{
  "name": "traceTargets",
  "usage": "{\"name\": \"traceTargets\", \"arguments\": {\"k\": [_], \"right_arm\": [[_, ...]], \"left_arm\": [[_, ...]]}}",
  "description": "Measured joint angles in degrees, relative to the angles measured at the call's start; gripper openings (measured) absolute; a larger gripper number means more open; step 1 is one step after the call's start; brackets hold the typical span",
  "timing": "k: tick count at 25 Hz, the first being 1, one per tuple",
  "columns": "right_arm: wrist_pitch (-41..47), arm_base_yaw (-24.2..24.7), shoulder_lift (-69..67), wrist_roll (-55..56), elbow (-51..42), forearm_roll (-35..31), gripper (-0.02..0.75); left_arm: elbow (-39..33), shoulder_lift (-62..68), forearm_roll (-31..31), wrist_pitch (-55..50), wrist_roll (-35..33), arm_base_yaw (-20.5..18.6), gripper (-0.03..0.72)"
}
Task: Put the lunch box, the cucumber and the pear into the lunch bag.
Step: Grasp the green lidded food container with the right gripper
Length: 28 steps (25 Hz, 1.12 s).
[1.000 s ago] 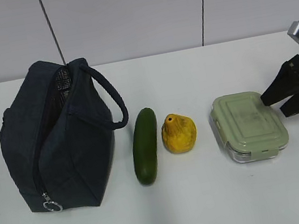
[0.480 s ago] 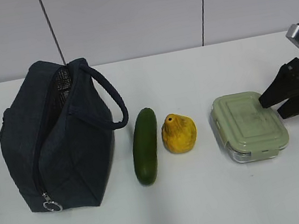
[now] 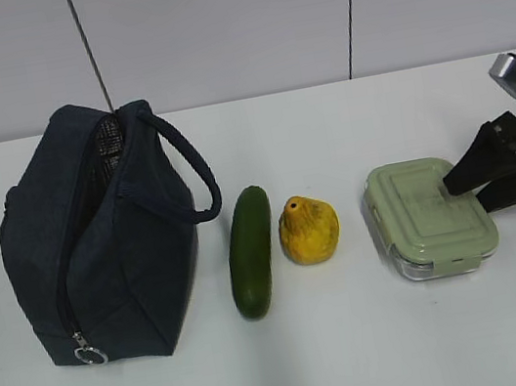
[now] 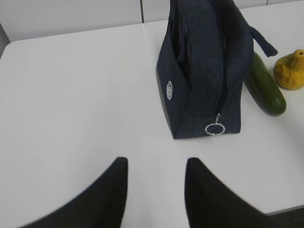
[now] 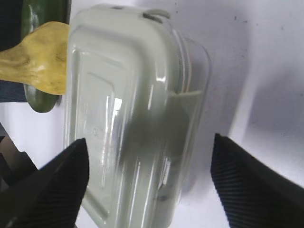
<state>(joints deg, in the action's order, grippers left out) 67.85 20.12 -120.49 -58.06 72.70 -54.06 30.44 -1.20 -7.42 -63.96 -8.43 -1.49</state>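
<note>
Roughly upright cucumber (image 3: 252, 250) – top end tilted right

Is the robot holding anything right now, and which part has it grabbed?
Nothing. The right gripper has open jaws around the lunch box; the left gripper is empty.
</note>
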Motion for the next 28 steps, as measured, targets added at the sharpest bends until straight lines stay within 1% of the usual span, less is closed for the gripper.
{"name": "traceTargets", "arguments": {"k": [13,21,28], "right_arm": [[0.23,0.00,-4.65,-2.69,0.00,-4.75,0.610],[0.57,0.00,-4.78,-3.27,0.00,-5.72,0.537],[0.92,0.00,-4.78,-3.27,0.00,-5.93,0.494]], "left_arm": [[0.00,0.00,0.00,0.00,0.00,0.00,0.241],[0.00,0.00,0.00,0.00,0.00,0.00,0.241],[0.00,0.00,0.00,0.00,0.00,0.00,0.241]]}}
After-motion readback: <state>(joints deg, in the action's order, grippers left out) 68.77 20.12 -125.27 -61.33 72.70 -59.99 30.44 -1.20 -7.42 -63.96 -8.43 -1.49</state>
